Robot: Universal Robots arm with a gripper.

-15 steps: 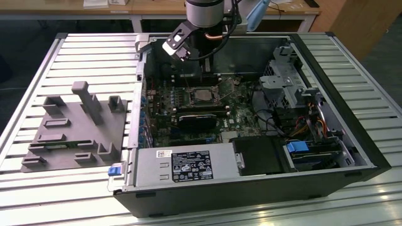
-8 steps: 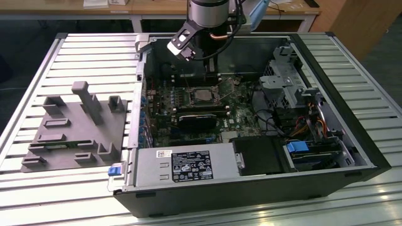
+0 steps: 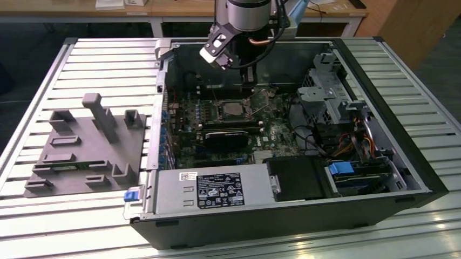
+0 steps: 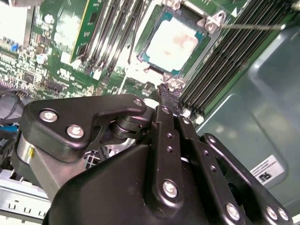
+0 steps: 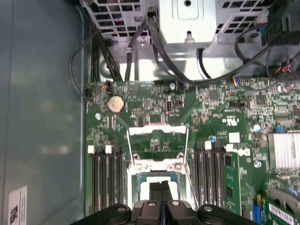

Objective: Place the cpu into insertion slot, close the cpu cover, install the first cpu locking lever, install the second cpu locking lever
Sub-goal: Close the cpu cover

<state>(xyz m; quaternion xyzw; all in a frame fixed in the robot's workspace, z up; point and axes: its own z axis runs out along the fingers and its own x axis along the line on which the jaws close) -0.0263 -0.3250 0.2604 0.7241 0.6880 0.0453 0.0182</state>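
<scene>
First wrist view: empty jaws, pressed together, hide part of the seated cpu (image 5: 143,183).

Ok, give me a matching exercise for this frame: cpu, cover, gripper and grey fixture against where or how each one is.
Things:
1. cpu
2. cover
3. gripper
4. grey fixture

Place or state:
A. swung open, off the slot
B. on the table, outside the case
C. seated in the slot, face uncovered
D. shut, over the slot

Pairs: 1-C; 2-A; 3-D; 4-B
</scene>
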